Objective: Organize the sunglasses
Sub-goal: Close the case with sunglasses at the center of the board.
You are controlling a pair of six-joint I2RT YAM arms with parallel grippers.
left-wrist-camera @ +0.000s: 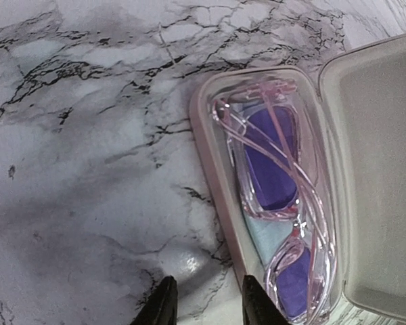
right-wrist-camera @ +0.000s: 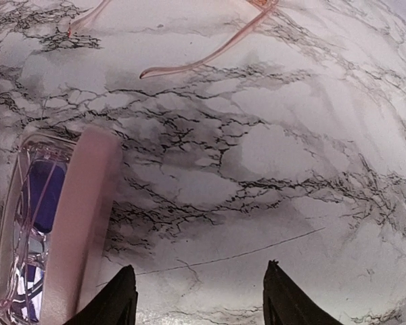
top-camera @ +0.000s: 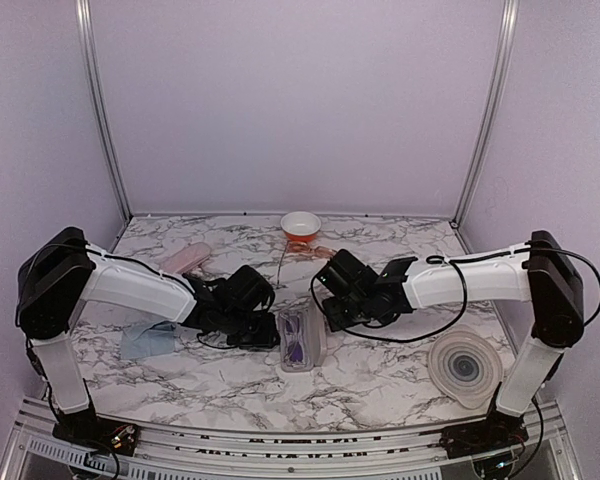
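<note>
- The purple-lensed pair, in a clear pink frame, lies folded inside an open pink case at the middle of the marble bench, between the two arms.
- The left tool hangs low at the case's left side. Its jaws are narrowly parted with only bare bench between them. One finger sits right at the case's rim (whether it touches, I cannot tell). The glasses lie just beyond it, inside the case.
- The right tool is on the other side of the case, jaws wide apart and gripping nothing. The upright lid stands between it and the glasses.
- The second pair, thin-framed and orange-pink, lies on the bench farther back beside a white bowl, apart from both tools.
</note>
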